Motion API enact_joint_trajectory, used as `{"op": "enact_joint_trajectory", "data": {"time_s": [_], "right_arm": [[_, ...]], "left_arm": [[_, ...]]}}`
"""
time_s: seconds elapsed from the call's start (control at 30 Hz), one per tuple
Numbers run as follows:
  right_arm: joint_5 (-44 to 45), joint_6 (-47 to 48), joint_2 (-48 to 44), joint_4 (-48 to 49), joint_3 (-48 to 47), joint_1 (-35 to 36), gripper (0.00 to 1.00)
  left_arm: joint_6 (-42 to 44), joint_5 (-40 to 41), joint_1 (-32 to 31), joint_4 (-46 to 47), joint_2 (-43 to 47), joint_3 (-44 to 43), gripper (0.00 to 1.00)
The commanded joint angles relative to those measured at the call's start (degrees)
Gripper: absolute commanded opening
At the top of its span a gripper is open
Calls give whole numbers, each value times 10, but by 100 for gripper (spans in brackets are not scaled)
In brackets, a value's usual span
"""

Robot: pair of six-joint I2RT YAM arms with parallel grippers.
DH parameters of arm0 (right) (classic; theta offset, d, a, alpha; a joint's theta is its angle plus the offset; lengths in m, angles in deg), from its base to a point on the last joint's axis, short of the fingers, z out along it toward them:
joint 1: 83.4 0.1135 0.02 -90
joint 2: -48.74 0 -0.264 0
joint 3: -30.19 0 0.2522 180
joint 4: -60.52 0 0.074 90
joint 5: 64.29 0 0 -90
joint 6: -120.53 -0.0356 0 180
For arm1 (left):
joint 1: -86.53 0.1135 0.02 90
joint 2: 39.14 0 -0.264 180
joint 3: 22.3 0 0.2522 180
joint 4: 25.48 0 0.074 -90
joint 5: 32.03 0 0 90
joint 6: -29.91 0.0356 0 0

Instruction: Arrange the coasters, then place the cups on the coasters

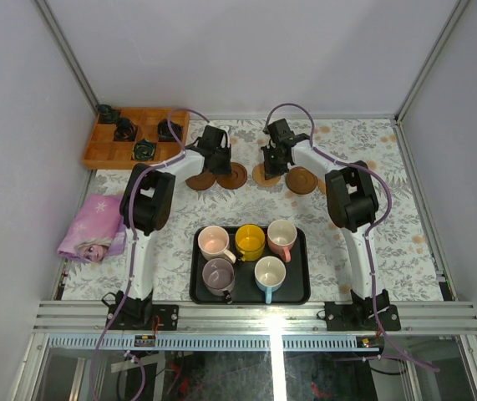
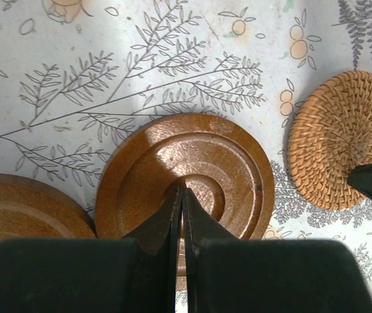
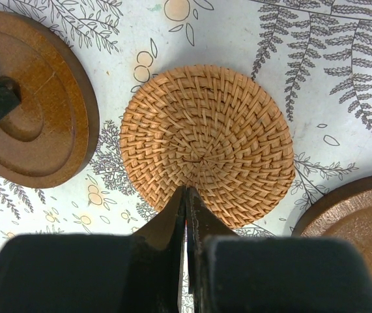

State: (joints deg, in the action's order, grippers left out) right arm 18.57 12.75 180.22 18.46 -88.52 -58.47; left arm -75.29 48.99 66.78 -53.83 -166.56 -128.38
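Note:
A row of round coasters lies at the back of the table. My left gripper (image 2: 182, 192) is shut with nothing in it, its tips over the centre of a brown wooden coaster (image 2: 186, 173). A second wooden coaster (image 2: 23, 208) sits just left of that one. My right gripper (image 3: 187, 190) is also shut and empty, its tips over the middle of a woven straw coaster (image 3: 205, 140). Another wooden coaster (image 1: 302, 180) lies right of the woven one. The cups stand in a black tray (image 1: 303, 292): pale pink (image 1: 213, 242), yellow (image 1: 250, 242), white with pink handle (image 1: 281, 236), mauve (image 1: 219, 274), white with blue handle (image 1: 270, 273).
A wooden compartment box (image 1: 104, 154) holding small black objects sits at the back left. A pink printed cloth (image 1: 94, 227) lies at the left edge. Enclosure walls close in the table on three sides. Both grippers hang close together over the coaster row.

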Motion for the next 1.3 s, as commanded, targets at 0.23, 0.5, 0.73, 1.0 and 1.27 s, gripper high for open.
{"op": "enact_joint_trajectory", "data": {"time_s": [0.23,0.5,0.73,1.0,1.27], "right_arm": [[-2,7,-11,-14,-11,7,0],[3,9,-26,-11,7,8,0],[5,9,-36,-8,21,7,0],[6,11,-50,-6,29,7,0],[5,16,-53,-5,25,8,0]], "left_arm": [[13,-17,-21,-47,-43,10,0],[10,-28,-22,-47,-52,-3,0],[3,-38,-26,-47,-57,-9,0],[0,-39,-31,-47,-59,-5,0],[-1,-39,-35,-46,-54,0,0]]}}
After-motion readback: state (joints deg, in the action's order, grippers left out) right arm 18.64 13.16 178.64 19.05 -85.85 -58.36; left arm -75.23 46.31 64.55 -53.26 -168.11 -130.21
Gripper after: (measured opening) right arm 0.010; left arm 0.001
